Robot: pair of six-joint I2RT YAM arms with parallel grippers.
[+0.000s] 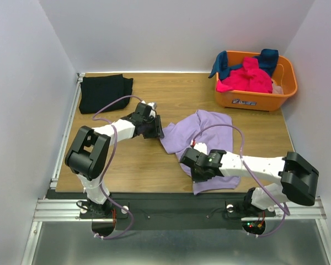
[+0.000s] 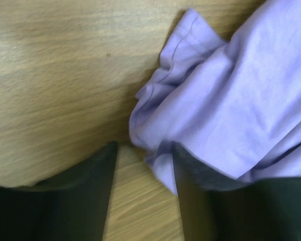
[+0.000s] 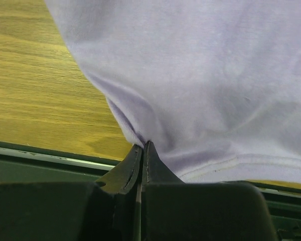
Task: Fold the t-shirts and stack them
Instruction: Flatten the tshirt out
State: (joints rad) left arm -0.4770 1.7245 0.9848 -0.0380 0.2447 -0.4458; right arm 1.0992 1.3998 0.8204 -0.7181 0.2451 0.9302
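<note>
A lavender t-shirt (image 1: 207, 130) lies rumpled in the middle of the wooden table. My left gripper (image 1: 157, 131) sits at its left edge. In the left wrist view the jaws (image 2: 143, 148) stand open, low over the wood, with a corner of the lavender cloth (image 2: 241, 100) between them against the right finger. My right gripper (image 1: 190, 164) is at the shirt's near edge. Its tips (image 3: 143, 144) are shut on a pinch of the lavender cloth (image 3: 200, 75) beside the hem. A folded black t-shirt (image 1: 105, 93) rests at the back left.
An orange basket (image 1: 254, 100) stands at the back right, holding a hot-pink shirt (image 1: 245, 77) and a dark teal one (image 1: 267, 58). White walls close in the table on three sides. The metal rail (image 1: 176, 207) with the arm bases runs along the near edge.
</note>
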